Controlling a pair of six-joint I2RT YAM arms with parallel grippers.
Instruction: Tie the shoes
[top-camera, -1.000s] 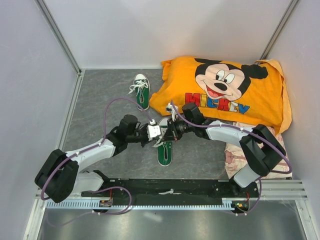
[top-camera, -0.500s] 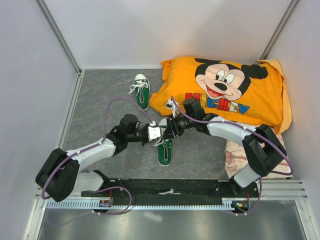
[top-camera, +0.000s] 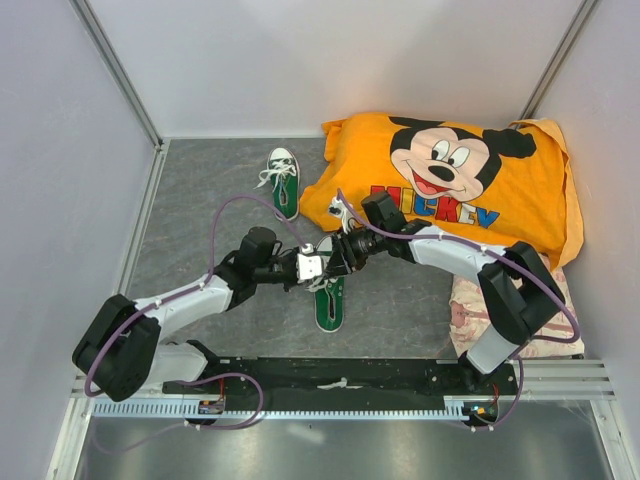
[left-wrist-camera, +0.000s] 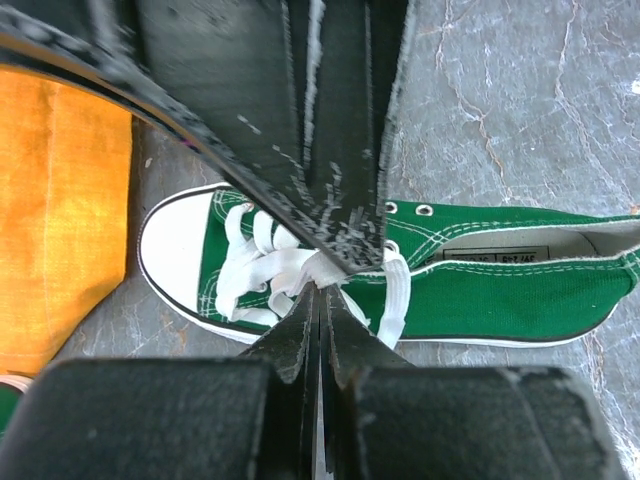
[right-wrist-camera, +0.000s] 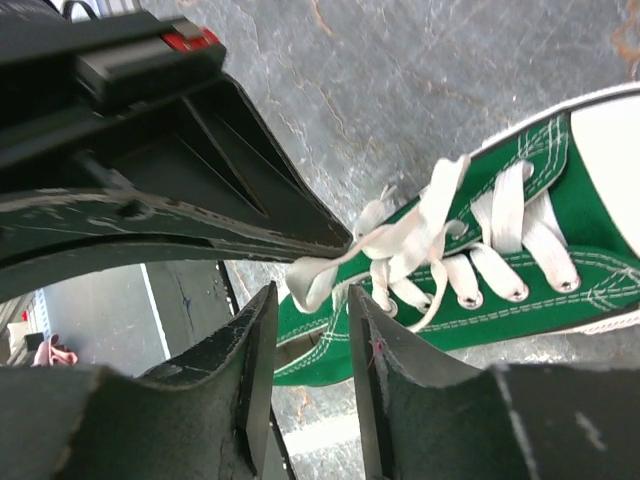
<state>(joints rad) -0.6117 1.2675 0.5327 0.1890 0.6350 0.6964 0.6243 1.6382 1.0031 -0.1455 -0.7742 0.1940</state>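
Note:
One green shoe (top-camera: 329, 305) lies toe away from the arms between both grippers; it also shows in the left wrist view (left-wrist-camera: 500, 290) and the right wrist view (right-wrist-camera: 480, 325). The second shoe (top-camera: 284, 182) lies farther back beside the pillow, its laces loose. My left gripper (top-camera: 320, 267) (left-wrist-camera: 322, 288) is shut on the white lace (left-wrist-camera: 250, 275) just above the near shoe's eyelets. My right gripper (top-camera: 334, 261) (right-wrist-camera: 308, 300) faces it, jaws slightly open, with a lace loop (right-wrist-camera: 320, 275) just in front of the gap, not gripped.
The orange Mickey Mouse pillow (top-camera: 450, 180) lies at the back right, its edge close to the near shoe's toe (left-wrist-camera: 60, 200). A pink-and-white cloth (top-camera: 462, 310) lies under the right arm. Grey walls enclose the table on three sides.
The right gripper and forearm have shifted slightly left and back over the near shoe. The left gripper has stayed shut on the lace, almost still.

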